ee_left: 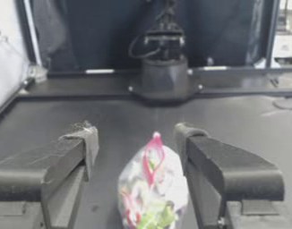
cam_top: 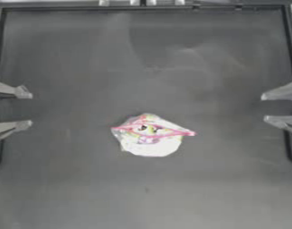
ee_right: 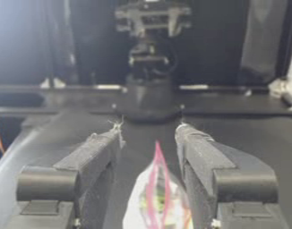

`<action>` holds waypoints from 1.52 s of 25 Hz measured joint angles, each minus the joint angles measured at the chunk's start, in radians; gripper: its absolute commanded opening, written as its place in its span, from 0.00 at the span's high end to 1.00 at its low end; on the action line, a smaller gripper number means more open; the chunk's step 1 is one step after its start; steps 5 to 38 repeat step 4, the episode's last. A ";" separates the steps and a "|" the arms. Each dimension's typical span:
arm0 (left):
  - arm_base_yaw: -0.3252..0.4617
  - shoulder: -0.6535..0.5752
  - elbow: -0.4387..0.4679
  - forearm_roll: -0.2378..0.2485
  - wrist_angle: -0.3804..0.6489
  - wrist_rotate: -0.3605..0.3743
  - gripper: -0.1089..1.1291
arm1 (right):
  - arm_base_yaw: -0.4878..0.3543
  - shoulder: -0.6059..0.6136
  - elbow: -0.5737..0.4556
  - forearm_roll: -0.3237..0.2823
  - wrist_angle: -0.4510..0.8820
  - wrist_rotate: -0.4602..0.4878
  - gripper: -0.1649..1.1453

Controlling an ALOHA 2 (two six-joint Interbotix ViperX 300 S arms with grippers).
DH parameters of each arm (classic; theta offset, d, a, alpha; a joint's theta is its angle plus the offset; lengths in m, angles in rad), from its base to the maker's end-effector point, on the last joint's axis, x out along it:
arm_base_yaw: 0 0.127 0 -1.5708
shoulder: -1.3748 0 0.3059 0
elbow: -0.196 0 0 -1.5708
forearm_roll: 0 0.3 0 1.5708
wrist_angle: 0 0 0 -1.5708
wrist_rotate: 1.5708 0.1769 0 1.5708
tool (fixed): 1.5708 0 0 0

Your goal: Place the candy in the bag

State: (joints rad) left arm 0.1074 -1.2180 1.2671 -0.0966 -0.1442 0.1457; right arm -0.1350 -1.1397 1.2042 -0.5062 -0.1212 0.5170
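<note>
1. Bag (cam_top: 150, 135) is seen lying near the middle of the bench (cam_top: 64, 188), pink seal strip (cam_top: 153, 131) across its upper part, coloured sweets showing through the plastic.
2. Candy: no loose white-wrapped piece can be found on the bench in any view. It may already be in the bag; a small pale shape near the strip cannot be identified. Task is judged done or nearly done, not confirmed.
3. Left end effector (cam_top: 24, 108) is drawn back at the left edge, jaws spread wide, nothing held. In its wrist view the bag (ee_left: 152, 192) is framed between the jaws, but well apart from them per the top view.
4. Right end effector (cam_top: 269, 107) is drawn back at the right edge, also wide and empty. Bag (ee_right: 156, 197) is seen ahead of it too.
5. Risks from here:
 - Seal state cannot be told; if the mouth is open, contents could be spilled when the bag is lifted or nudged.
 - Bag is light and floppy; it could be pushed along the bench by a single jaw instead of being pinched.
 - If the candy is hidden under a fold or beside the bag, it could be missed, or knocked away on approach.
 - Thin plastic could be snagged or crumpled by a wide grasp closing on it.
</note>
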 measured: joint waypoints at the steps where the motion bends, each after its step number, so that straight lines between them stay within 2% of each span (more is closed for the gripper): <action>1: 0.000 0.000 0.003 0.000 0.000 -0.002 0.20 | 0.000 -0.003 0.002 0.000 -0.006 0.000 0.27; 38: -0.002 0.000 0.011 0.000 0.000 -0.002 0.20 | 0.000 -0.009 0.012 0.002 -0.017 0.000 0.27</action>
